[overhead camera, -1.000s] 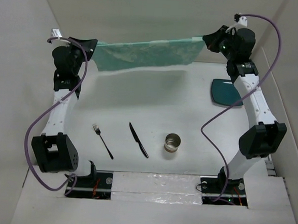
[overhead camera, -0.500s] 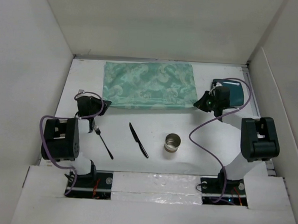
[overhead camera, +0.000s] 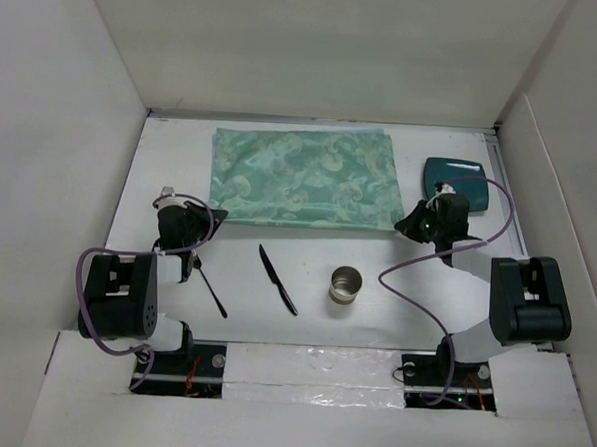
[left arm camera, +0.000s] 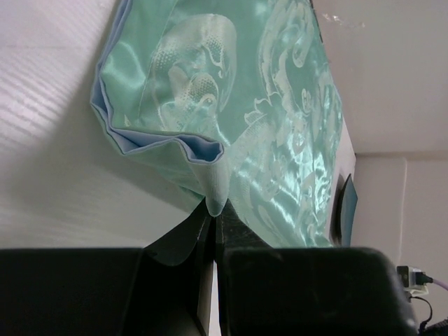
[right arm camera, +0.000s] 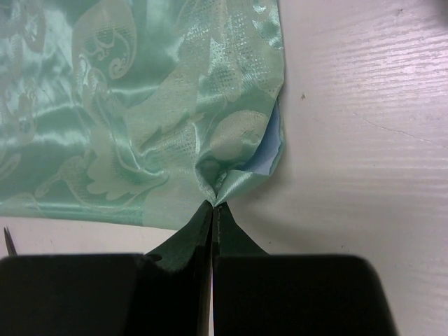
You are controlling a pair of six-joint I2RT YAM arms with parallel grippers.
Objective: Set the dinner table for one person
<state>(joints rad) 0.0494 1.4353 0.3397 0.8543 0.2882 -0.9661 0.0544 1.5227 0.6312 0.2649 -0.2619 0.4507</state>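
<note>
Mint-green mat (overhead camera: 303, 179), held aloft before, now lies on the dinner table (overhead camera: 374, 318).

Top camera overlooks the whole matte-white rectangular tabletop (overhead camera: 337, 244); both wrist cameras closely face its upper-centre mint-green patterned cloth (overhead camera: 301, 179).

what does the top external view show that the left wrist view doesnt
Only top external: the fork, knife, metal cup and the right gripper at the green mat's near right corner. Only left wrist: the left gripper shut on a bunched mat corner, pale blue underside showing. Both: the mat, the white table and the teal plate.
</note>
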